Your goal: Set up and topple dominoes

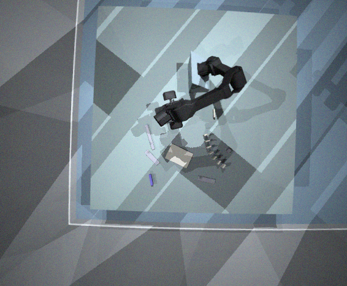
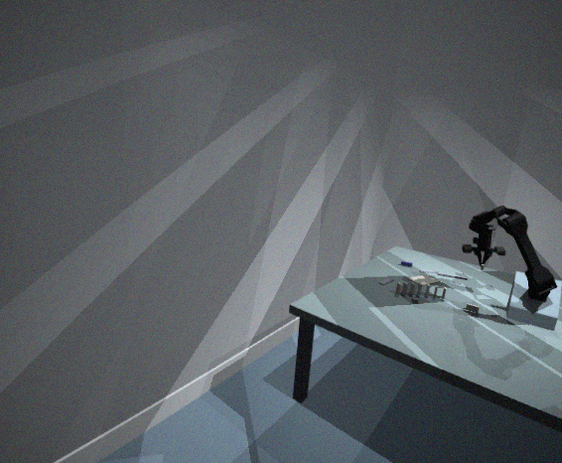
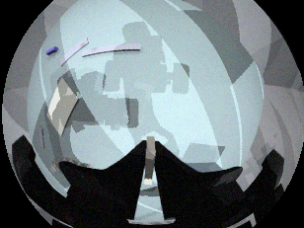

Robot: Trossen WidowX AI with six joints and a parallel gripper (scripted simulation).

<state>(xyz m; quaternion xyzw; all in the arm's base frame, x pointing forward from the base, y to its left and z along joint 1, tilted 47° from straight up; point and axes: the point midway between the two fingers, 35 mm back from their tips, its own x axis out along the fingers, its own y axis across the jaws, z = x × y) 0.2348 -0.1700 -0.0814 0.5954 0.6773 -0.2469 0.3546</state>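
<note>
My gripper point(image 2: 482, 265) point(image 3: 150, 144) is shut on a beige domino point(image 3: 150, 156), held well above the table; in the overhead view the arm's wrist hides it. A slightly curved row of several standing dominoes point(image 1: 210, 152) point(image 2: 411, 289) point(image 3: 64, 166) is apart from the gripper, which hangs to the left of the row's upper end in the overhead view. A small cream and dark piece point(image 1: 214, 113) point(image 2: 472, 309) is between the row and the arm's base; whether it is one domino or more I cannot tell.
A flat beige box point(image 1: 177, 150) point(image 3: 64, 105) lies left of the row. Beyond it are two lilac bars point(image 1: 149, 136) point(image 1: 152, 157) and a blue block point(image 1: 151, 180) point(image 2: 406, 263) point(image 3: 51, 50). A grey-lilac bar point(image 1: 206, 179) point(image 2: 386, 281) and a small dark block point(image 1: 228, 150) lie near the row.
</note>
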